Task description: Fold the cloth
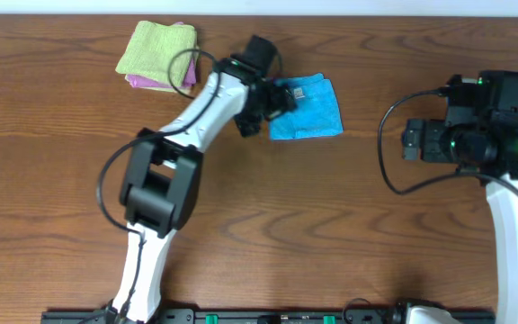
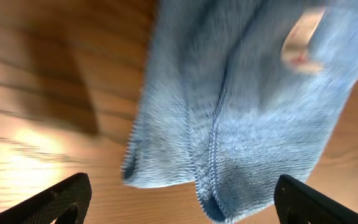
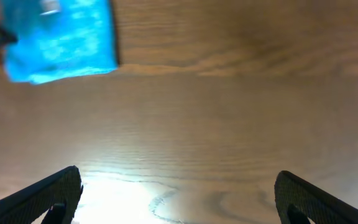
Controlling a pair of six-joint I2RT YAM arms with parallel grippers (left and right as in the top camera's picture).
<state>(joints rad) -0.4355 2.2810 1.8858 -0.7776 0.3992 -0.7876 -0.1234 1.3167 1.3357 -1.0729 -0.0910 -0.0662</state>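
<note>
1. The bright sky-blue terry cloth [image 1: 308, 110] lies in doubled layers on the brown wooden surface [image 1: 52, 180], near the middle of its far edge.
2. It looks light, soft and limp, not slippery. A hemmed corner, with all layers pinched together, seems the best hold.
3. The left arm is stretched forward, and the left tool [image 1: 275, 97] hangs above the cloth's left edge, spread and empty.
4. The right tool [image 1: 410, 141] hangs spread over bare wood, well apart from the cloth.
</note>
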